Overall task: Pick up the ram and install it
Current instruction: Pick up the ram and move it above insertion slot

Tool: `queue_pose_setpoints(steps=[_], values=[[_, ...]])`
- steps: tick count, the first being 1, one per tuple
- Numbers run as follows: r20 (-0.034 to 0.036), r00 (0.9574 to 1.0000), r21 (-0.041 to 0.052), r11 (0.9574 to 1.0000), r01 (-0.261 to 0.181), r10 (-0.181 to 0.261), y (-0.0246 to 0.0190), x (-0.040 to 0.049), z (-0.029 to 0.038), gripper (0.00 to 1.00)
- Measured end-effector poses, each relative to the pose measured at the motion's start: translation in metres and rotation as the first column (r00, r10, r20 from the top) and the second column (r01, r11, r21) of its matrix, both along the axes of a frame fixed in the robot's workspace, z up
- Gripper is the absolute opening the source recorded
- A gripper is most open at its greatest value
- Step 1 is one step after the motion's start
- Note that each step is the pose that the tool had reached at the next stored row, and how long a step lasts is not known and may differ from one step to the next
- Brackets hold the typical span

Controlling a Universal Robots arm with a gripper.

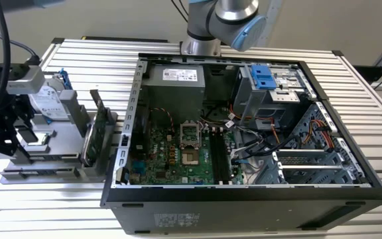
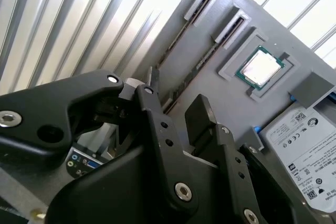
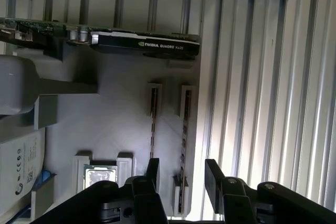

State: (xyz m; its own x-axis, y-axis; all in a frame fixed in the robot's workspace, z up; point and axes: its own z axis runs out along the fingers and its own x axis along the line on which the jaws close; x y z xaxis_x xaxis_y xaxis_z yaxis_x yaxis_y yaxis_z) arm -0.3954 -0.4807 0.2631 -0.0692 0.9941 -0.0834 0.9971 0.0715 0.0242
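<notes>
Slatted table (image 1: 85, 55): carries everything; pale metal ribs run across the whole exterior view
Computer case (image 1: 244, 211): lies open in the centre of the exterior view, its board facing up, with the long dark memory slots (image 1: 219, 154) bare
Grey holder (image 3: 115, 108): stands at the exterior view's left, beside the case, and keeps the spare parts
Expansion card (image 3: 144, 43): on edge in the holder, apart from the gripper
Hard drive (image 2: 302, 150): silver, parked in the holder, well clear of the fingers
Gripper (image 3: 182, 174): hangs over the holder with its jaws spread and nothing between the fingers (image 3: 212, 174) but air and the stick below
Ram (image 3: 183, 129): thin, edge-up in its narrow slot in the holder, lined up with the gap between the jaws, not yet touched as far as I can tell; a neighbouring slot (image 3: 153, 114) runs parallel just beside it
Processor (image 2: 260, 69): small square chip in its own recess, near the ram
Step in hand: the pick, at the approach; nothing installed
What the pick calls for: in my judgement, jaws square across the stick, clear of the neighbouring slot
Writing: printed labels on the card and the drive, left unread
</notes>
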Motion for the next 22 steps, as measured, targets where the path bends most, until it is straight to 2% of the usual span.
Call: queue_pose_setpoints(steps=[15, 22], values=[[0.0, 1.0, -0.0016, 1.0, 0.0, 0.0, -0.0005, 0.0, -0.0068, 1.0], [0.0001, 1.0, -0.0015, 1.0, 0.0, 0.0, -0.0026, 0.0001, -0.0091, 1.0]])
